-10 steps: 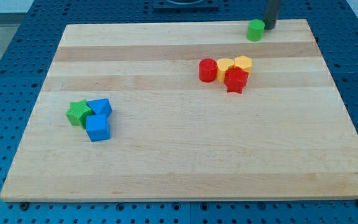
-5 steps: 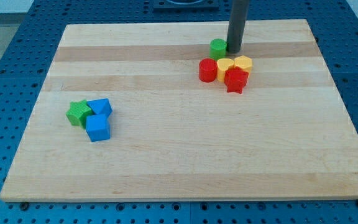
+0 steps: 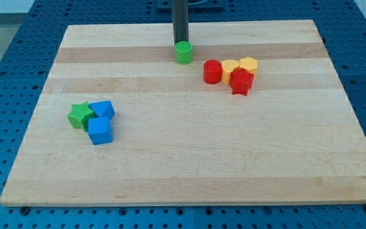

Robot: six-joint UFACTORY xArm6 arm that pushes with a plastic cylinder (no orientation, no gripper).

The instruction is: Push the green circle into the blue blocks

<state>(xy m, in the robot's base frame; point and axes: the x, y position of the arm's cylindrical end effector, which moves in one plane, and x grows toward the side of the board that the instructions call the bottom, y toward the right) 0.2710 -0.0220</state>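
No hand here, nothing gripped: my tip [image 3: 180, 44] sits just behind the green circle [image 3: 183, 53]; I'd shift right, then shove near-left toward the blue blocks [image 3: 100, 121].

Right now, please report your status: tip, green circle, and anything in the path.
My tip at green circle's top side. Blue blocks far toward lower left. Path between looks open; green star touches their left.

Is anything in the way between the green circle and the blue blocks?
Nothing visible is. The green circle sits right below my tip, and bare wood runs down-left to the blue blocks. The green star only hugs their left side.
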